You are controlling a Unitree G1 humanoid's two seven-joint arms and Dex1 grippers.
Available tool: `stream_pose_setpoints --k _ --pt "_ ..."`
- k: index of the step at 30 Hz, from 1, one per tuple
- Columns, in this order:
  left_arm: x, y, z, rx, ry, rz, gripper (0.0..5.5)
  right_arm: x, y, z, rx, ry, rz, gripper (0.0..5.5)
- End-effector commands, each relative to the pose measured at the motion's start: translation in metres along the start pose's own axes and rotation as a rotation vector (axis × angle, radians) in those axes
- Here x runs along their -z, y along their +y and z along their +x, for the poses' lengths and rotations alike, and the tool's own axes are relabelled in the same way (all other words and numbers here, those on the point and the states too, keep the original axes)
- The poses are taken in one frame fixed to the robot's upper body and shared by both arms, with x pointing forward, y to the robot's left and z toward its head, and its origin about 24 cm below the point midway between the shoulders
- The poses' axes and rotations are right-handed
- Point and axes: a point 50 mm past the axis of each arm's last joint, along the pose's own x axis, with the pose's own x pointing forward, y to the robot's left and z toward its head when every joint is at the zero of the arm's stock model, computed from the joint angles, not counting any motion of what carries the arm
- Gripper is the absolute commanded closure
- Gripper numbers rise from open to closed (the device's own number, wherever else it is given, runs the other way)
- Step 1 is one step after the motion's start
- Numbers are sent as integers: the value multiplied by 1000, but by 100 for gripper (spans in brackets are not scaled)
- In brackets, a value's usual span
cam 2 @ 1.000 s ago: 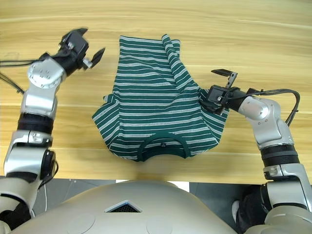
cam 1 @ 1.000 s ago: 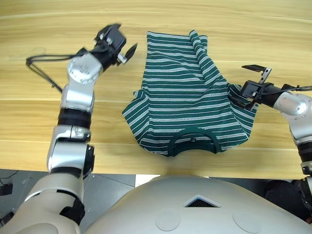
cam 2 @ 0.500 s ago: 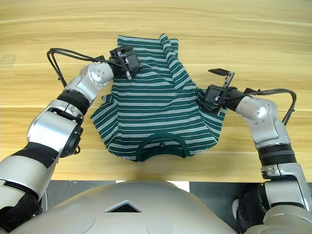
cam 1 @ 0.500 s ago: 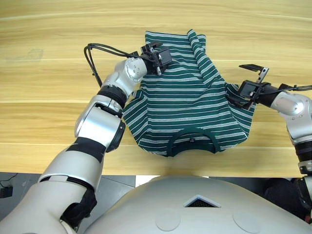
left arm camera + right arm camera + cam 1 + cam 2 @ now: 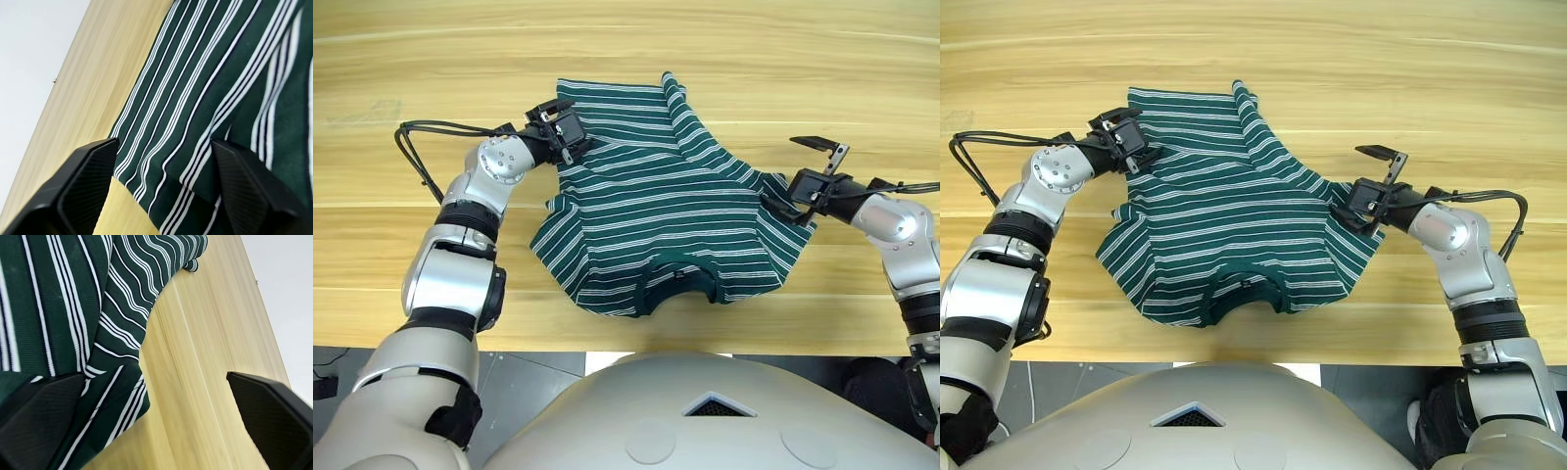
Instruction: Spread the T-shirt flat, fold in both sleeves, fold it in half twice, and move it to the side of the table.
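A dark green T-shirt (image 5: 666,206) with white stripes lies rumpled on the wooden table (image 5: 754,59), its collar (image 5: 677,277) toward me and a ridge of cloth running up its far right part. My left gripper (image 5: 566,125) rests on the shirt's far left part. Its fingers stand apart with striped cloth (image 5: 195,98) between them at the shirt's edge. My right gripper (image 5: 783,172) is open at the right sleeve (image 5: 783,220). One finger is raised above the table and the other lies against the sleeve cloth (image 5: 58,308).
Black cables (image 5: 411,147) (image 5: 911,184) loop over the table to the left of my left arm and trail from my right wrist. Bare wood lies beyond the shirt and on both sides of it. The table's near edge runs just below the collar.
My left arm swung in from the left onto the shirt's far left part, then drew back left. Most of the shirt shifted left with it. The right gripper barely moved.
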Motion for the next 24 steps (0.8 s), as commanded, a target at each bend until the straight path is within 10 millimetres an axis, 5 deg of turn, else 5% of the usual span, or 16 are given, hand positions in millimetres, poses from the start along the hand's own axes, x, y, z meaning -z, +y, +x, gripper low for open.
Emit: stream_pose_setpoints --k 1,9,19,24 --pt "10 -17 -1 56 46 -27 207 6 22 6 -76 18 91 12" --pt "9 -23 -2 64 23 -38 207 7 16 2 -5 14 162 12" --pt "53 -22 -71 14 103 -89 207 39 19 -29 37 175 176 12" --pt "52 -29 -78 2 96 -119 207 34 20 -23 19 147 177 12"
